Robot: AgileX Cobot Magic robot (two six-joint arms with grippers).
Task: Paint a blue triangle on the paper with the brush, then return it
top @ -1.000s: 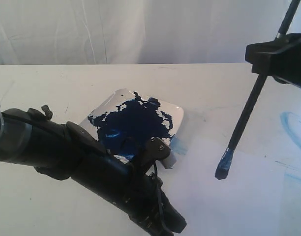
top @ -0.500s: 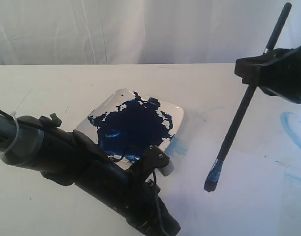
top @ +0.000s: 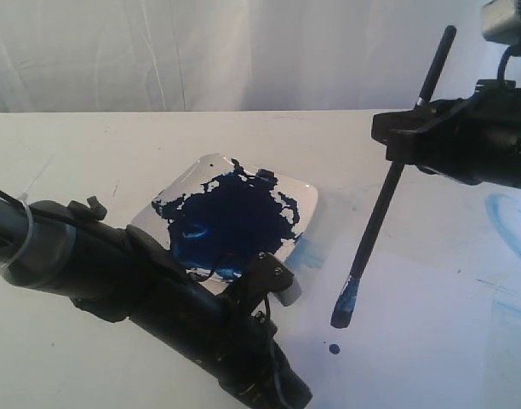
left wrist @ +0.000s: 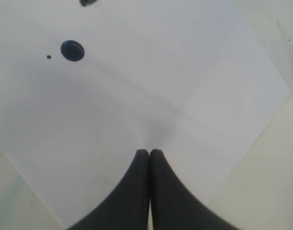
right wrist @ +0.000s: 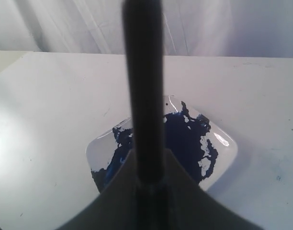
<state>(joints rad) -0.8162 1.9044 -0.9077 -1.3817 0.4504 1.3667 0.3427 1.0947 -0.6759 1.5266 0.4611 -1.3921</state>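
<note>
- Right gripper (top: pixel 403 139): clamped on the brush (top: pixel 373 230) at mid-handle.
- Brush: tilted, with its blue tip low over the paper (top: pixel 414 358), near the paint dish (top: pixel 305 203).
- Blue drop (top: pixel 334 348): lay on the paper, near the tip.
- Left gripper (left wrist: pixel 149 154): jaws pressed together, empty, over the paper.

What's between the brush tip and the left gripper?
Between the left gripper and the brush tip lies bare paper with one blue paint drop, nearer the tip; clearest in the left wrist view.
</note>
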